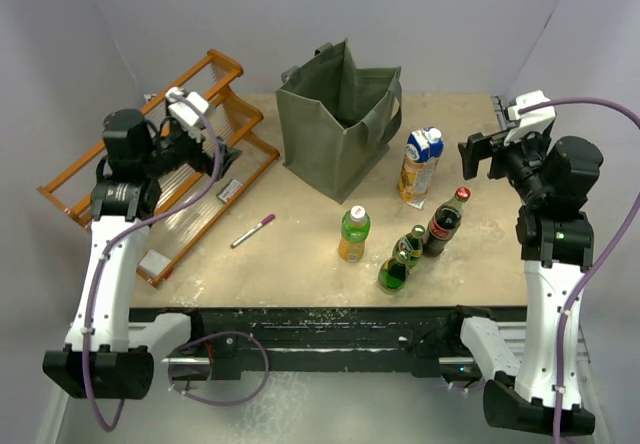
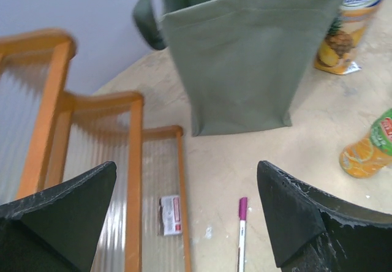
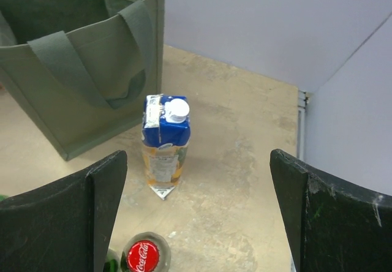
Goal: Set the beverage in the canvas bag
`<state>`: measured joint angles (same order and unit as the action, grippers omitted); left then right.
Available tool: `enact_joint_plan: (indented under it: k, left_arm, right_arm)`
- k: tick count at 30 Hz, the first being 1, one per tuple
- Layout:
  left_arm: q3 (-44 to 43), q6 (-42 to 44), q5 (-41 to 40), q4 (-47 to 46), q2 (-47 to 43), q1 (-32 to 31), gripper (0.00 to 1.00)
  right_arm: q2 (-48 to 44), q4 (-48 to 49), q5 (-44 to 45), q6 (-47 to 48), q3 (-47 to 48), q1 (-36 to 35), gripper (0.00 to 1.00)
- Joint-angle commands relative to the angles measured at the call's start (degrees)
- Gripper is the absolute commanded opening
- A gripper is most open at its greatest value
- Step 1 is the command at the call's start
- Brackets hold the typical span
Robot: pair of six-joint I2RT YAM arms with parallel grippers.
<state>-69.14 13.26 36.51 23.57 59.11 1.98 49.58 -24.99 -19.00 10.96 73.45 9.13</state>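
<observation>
The grey-green canvas bag (image 1: 340, 124) stands open at the back middle of the table, also seen in the left wrist view (image 2: 245, 64) and the right wrist view (image 3: 79, 57). Beverages stand to its right and front: a blue-topped juice carton (image 1: 420, 164) (image 3: 165, 140), an orange drink bottle (image 1: 353, 234) (image 2: 367, 152), a cola bottle (image 1: 445, 222) (image 3: 144, 256) and two green bottles (image 1: 400, 262). My left gripper (image 1: 208, 149) (image 2: 187, 174) hovers open over the rack's right end. My right gripper (image 1: 472, 154) (image 3: 199, 155) is open above the table right of the carton. Neither holds anything.
An orange wooden rack (image 1: 160, 174) fills the left side of the table. A pink-capped pen (image 1: 253, 231) (image 2: 242, 229) lies in front of the bag. A small packet (image 1: 230, 191) (image 2: 171, 215) and a grey block (image 1: 155, 262) lie at the rack. Walls close the back and sides.
</observation>
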Motion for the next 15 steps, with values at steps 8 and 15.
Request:
enact_joint_plan:
  k: [8, 15]
  left_arm:
    - [-17.34, 20.33, 3.94, 7.35, 14.67, -11.81, 0.99]
    - [-30.96, 29.07, 7.75, 13.34, 27.51, -16.55, 0.99]
  right_arm:
    - [0.19, -0.67, -6.06, 1.48, -1.38, 0.10, 1.00]
    - [-0.31, -0.23, -6.57, 1.14, -2.31, 0.09, 1.00]
